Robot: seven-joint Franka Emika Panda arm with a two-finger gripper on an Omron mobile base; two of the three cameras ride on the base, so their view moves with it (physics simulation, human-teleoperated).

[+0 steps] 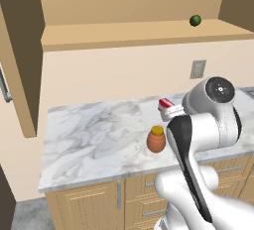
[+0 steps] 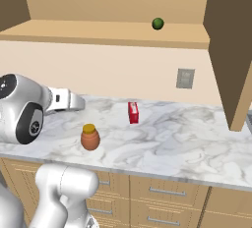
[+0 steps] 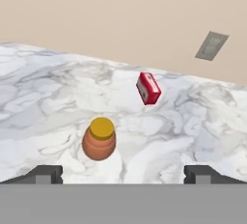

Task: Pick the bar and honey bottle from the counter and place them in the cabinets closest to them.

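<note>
The honey bottle (image 1: 156, 141) (image 2: 90, 138) (image 3: 99, 141), squat and orange-brown with a yellow cap, stands upright near the front of the white marble counter (image 1: 89, 140) (image 2: 187, 143) (image 3: 38, 97). My gripper (image 2: 80, 103) (image 3: 123, 175) hovers above and short of the bottle, pointing over it toward the wall. Its jaws are open wide with nothing between them. The open wall cabinets (image 1: 124, 35) (image 2: 98, 33) hang above the counter. The bar is the small red box on the counter.
The small red box (image 2: 133, 112) (image 3: 148, 88) lies behind the bottle, nearer the wall. A green ball (image 1: 195, 21) (image 2: 157, 23) rests on the cabinet shelf. Open cabinet doors (image 1: 20, 50) (image 2: 231, 50) jut out on both sides. A grey outlet (image 3: 211, 46) is on the wall.
</note>
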